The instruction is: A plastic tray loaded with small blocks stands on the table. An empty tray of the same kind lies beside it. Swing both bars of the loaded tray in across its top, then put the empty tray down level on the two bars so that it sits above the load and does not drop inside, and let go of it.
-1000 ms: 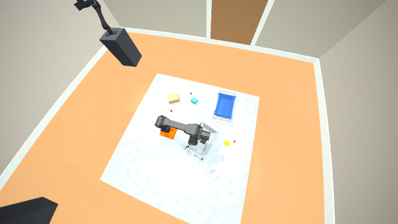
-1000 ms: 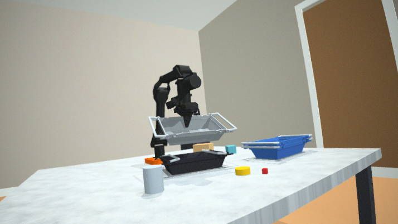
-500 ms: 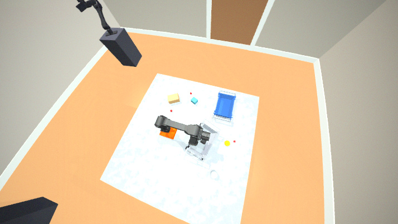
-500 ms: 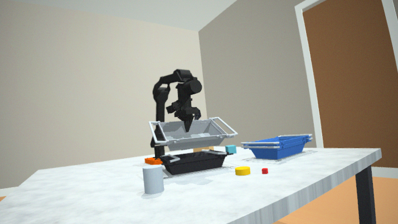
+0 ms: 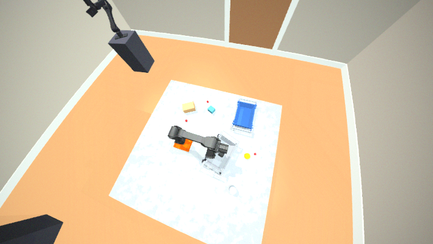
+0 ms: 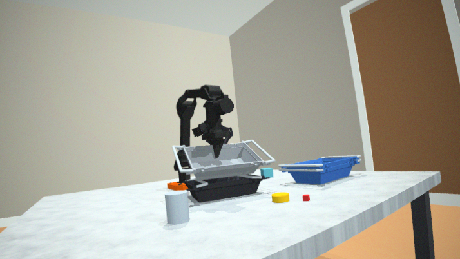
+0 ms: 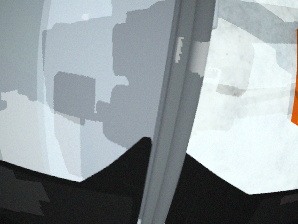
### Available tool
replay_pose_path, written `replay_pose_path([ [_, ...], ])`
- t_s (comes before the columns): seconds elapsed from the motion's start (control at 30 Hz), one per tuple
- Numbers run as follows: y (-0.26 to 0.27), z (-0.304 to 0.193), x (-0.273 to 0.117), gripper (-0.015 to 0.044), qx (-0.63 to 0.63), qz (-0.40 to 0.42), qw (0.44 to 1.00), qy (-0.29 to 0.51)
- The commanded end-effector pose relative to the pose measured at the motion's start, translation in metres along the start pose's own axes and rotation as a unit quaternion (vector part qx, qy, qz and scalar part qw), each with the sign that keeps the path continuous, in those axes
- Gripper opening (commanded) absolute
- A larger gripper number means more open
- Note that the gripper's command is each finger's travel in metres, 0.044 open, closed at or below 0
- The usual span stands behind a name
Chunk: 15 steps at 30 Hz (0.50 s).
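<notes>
My gripper (image 6: 217, 154) (image 7: 154, 146) is shut on the long side wall of the empty grey tray (image 6: 225, 174) (image 7: 172, 100), on the side nearer the arm's base. The grey tray hangs close above the black tray (image 6: 225, 191); whether they touch I cannot tell. It looks tilted, with the side facing the exterior camera lower, and its own bars stand out beyond its ends. The black tray stands on the table. Its left wire bar (image 6: 203, 183) and right wire bar (image 6: 254, 176) show over its end areas, beneath the grey tray. The load inside is hidden.
A blue tray (image 5: 245, 116) (image 6: 335, 175) stands at the back right. A grey cylinder (image 5: 233, 190) (image 6: 177, 207), a yellow disc (image 5: 247, 156) (image 6: 280, 198) and a red cube (image 5: 255, 153) (image 6: 306, 198) stand near the black tray. A turquoise block (image 5: 211, 109) (image 6: 267, 172) and tan block (image 5: 188, 107) lie farther off.
</notes>
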State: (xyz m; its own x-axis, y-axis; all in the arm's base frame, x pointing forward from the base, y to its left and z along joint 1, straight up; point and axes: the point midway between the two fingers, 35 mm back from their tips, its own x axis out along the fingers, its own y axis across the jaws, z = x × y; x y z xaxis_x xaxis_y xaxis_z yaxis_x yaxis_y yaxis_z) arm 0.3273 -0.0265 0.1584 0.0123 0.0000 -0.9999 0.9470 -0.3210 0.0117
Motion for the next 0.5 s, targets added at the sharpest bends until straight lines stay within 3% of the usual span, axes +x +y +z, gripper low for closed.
replay_pose_path([
  [0.0,0.0016,-0.0005,0.0005,0.0,0.002,0.011,1.0,0.003],
  [0.47,-0.004,-0.0001,0.0087,0.0,0.002,0.01,1.0,0.003],
])
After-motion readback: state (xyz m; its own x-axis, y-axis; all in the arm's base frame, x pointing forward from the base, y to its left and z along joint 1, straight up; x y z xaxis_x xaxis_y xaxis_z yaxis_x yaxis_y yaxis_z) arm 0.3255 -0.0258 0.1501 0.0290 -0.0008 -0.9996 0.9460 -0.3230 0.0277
